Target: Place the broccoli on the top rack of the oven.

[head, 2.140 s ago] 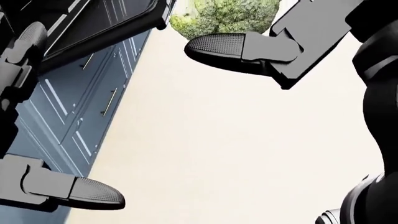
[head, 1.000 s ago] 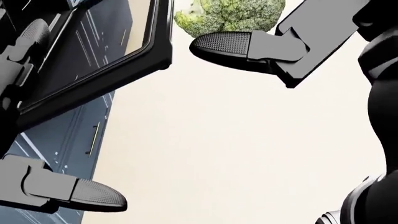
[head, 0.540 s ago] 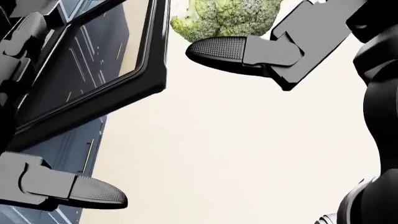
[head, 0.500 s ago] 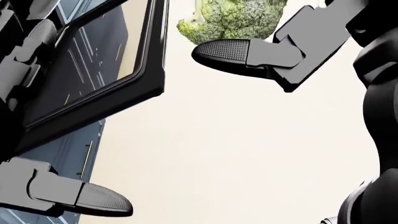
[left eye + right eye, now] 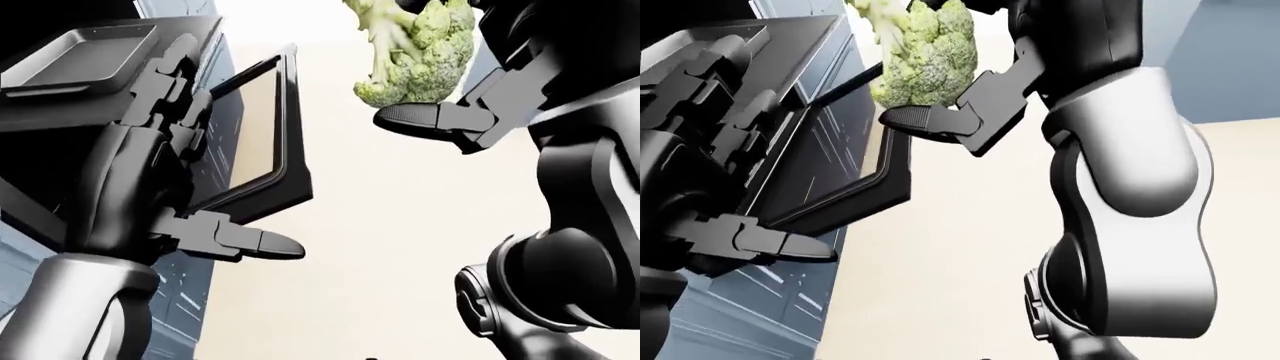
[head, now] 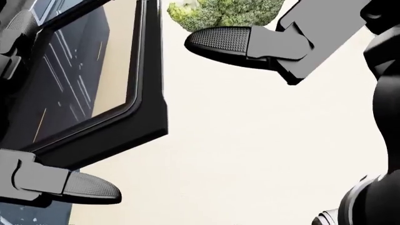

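Note:
The green broccoli (image 5: 415, 52) hangs at the top of the left-eye view, florets down and pale stalk up. My right hand (image 5: 432, 96) is shut on it, the ribbed thumb (image 6: 219, 41) pressed under the florets. Left of it, the open oven door (image 6: 148, 93), a black frame round dark glass, stands tilted. My left hand (image 5: 215, 161) is open in front of the door with nothing in it; its thumb (image 5: 265, 244) points right, below the door's lower corner. The oven's inside and racks are hidden.
A dark flat tray (image 5: 80, 56) lies at the upper left of the left-eye view, behind my left hand. Blue-grey cabinet fronts (image 5: 190, 300) run down the left side. Pale beige floor (image 6: 250, 140) fills the middle and right.
The whole picture has shifted: the oven door has grown and slid towards the view's middle, hiding the cabinet drawers. The broccoli stays held in my right hand; my left hand stays open.

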